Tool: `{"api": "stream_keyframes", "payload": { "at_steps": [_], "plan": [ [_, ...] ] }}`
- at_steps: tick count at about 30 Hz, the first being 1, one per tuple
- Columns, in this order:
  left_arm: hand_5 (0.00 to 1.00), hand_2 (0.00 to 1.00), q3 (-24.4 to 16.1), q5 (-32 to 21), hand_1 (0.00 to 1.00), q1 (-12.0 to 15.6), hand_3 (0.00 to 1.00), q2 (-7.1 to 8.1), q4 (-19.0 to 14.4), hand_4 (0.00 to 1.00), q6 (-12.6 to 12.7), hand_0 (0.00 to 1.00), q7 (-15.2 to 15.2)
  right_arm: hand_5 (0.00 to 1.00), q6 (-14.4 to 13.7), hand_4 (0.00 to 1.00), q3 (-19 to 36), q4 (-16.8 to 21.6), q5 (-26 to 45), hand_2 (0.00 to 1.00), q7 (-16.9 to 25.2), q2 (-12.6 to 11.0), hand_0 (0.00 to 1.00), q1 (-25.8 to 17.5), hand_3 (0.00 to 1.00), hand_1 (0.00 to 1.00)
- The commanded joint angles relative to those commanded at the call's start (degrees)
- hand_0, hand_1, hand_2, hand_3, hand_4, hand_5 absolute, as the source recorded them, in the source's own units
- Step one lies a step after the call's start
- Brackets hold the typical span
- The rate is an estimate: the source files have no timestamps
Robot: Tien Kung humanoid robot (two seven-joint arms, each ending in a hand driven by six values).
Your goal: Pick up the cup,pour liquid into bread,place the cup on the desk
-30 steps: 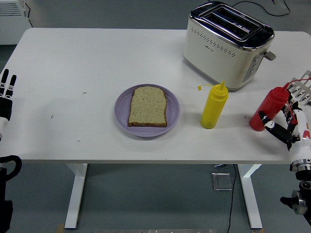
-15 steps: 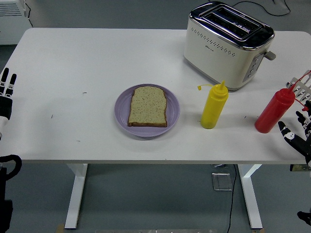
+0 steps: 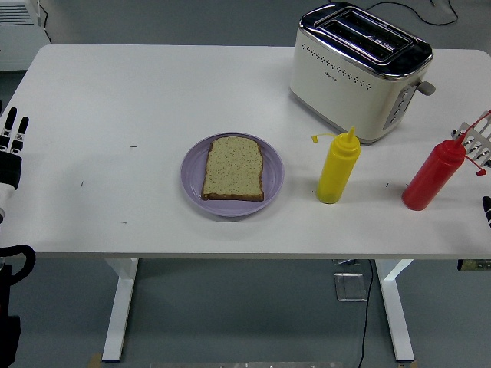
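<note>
A red squeeze bottle stands upright near the table's right edge, with nothing touching it. To its left stands a yellow squeeze bottle. A slice of bread lies flat on a purple plate in the middle of the table. Only a dark sliver of my right hand shows at the right picture edge, below and right of the red bottle. My left hand rests at the left edge, fingers straight and holding nothing. No cup is visible.
A cream and chrome toaster stands at the back right, behind the yellow bottle. A white wire rack pokes in at the right edge, just behind the red bottle's tip.
My right hand let go of the red bottle and drew back out past the right edge. The bottle now stands free, slightly farther right. The left hand stayed put.
</note>
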Motion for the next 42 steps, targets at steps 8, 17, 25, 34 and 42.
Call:
{"api": "stream_keyframes", "payload": {
  "at_steps": [8, 17, 25, 34, 42],
  "plan": [
    [0.994, 0.74, 0.0, 0.0, 0.741, 0.0, 0.698, 0.04, 0.0, 0.514, 0.0, 0.786, 0.0, 0.351, 8.6, 0.709, 9.6, 8.7, 14.9, 0.858, -0.4, 1.8, 0.859, -0.1, 0.888, 0.801],
    [0.994, 0.74, 0.0, 0.0, 0.741, -0.2, 0.698, -0.02, 0.0, 0.514, 0.0, 0.786, 0.0, 0.457, 17.0, 0.648, 15.3, 11.7, 32.5, 0.785, -6.5, 2.3, 0.813, 4.4, 0.814, 0.76],
    [0.994, 0.74, -0.3, 0.0, 0.741, -0.1, 0.698, -0.11, 0.0, 0.514, 0.1, 0.786, 0.0, 0.683, 21.4, 0.586, 19.8, 5.2, 31.4, 0.742, -14.2, 6.6, 0.802, 9.8, 0.763, 0.729],
    [0.994, 0.74, -0.4, 0.0, 0.741, -0.1, 0.698, -0.19, 0.0, 0.514, 0.1, 0.785, -0.1, 0.696, 22.6, 0.587, 19.6, 1.4, 31.1, 0.742, -14.8, 7.2, 0.798, 12.4, 0.761, 0.729],
    [0.995, 0.74, -0.4, 0.0, 0.741, -0.2, 0.698, -0.22, 0.0, 0.514, 0.0, 0.785, -0.1, 0.716, 22.2, 0.584, 19.5, 0.7, 31.4, 0.74, -14.6, 7.3, 0.794, 12.6, 0.76, 0.728]
  ]
}}
